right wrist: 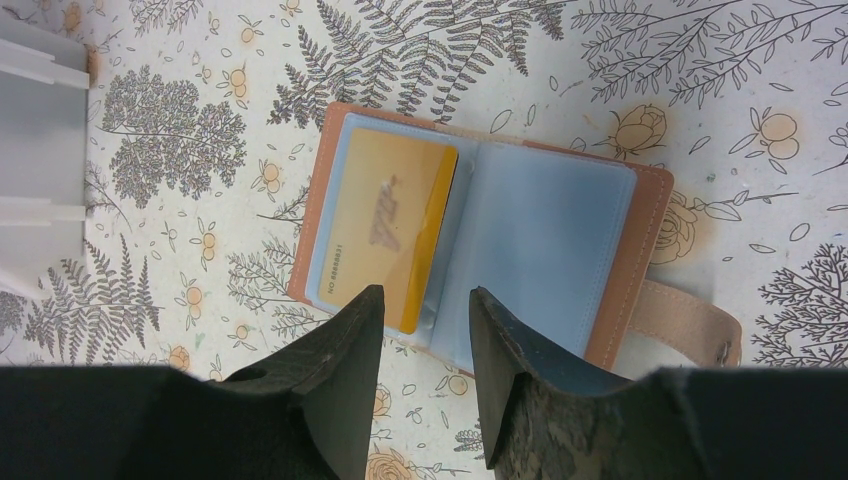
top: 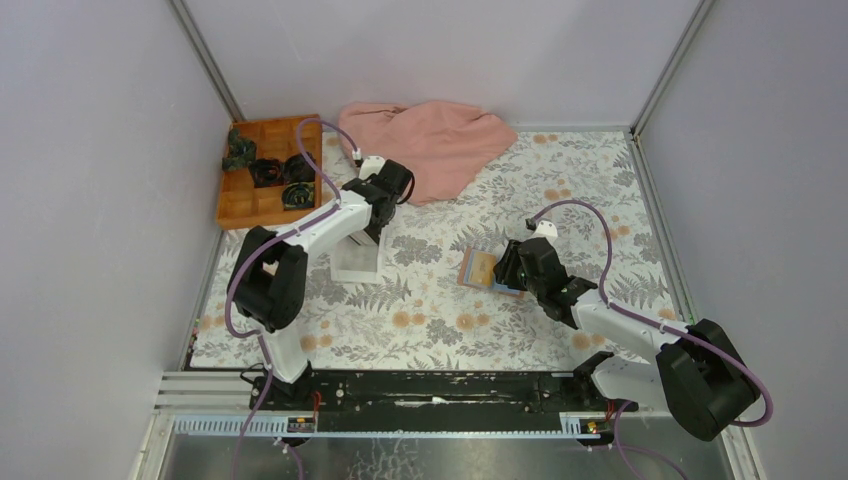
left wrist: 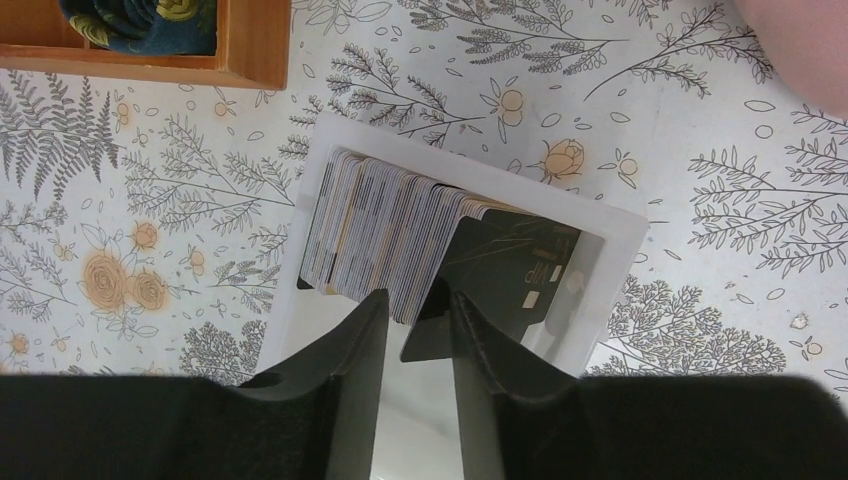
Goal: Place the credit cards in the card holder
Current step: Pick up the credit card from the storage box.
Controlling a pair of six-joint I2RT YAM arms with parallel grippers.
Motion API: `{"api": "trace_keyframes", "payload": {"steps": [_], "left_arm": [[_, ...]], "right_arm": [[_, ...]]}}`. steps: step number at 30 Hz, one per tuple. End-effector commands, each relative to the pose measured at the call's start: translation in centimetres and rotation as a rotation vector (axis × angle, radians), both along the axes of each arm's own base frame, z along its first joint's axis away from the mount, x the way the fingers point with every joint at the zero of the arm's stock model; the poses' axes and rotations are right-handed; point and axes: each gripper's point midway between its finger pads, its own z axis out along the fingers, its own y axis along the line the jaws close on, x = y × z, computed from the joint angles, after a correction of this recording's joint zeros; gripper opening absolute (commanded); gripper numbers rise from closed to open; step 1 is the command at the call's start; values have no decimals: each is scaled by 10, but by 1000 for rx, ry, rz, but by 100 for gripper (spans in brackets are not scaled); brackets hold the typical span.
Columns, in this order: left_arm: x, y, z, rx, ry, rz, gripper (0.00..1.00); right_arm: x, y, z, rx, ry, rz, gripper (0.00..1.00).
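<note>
**Left gripper** [left wrist: 415, 315]: jaws parted, nothing clamped. It is set astride the near edge of the credit cards [left wrist: 380, 225], which are stacked on edge and fanned in the white tray [left wrist: 480, 170] directly ahead.

**Right gripper** [right wrist: 425, 310]: jaws parted, empty. The card holder [right wrist: 560, 230] is laid open just ahead of the fingertips, with a yellow card [right wrist: 385, 225] sleeved in its left half.

**Risk:** several cards may be pinched together, the stack being tightly packed. The holder, not held down, may be shoved when a card is slid in.
</note>
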Motion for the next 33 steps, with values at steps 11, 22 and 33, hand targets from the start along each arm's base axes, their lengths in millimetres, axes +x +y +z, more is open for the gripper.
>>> {"api": "trace_keyframes", "payload": {"steps": [11,22,33], "left_arm": [[8,-3,20,-40,-63,-18,14],[7,-9,38,-100,-98,-32,0],[5,-28,97,-203,-249,-71,0]], "right_arm": [[7,3,12,17,-55,-6,45],[8,3,14,7,-58,-4,45],[10,2,30,-5,-95,19,45]]}}
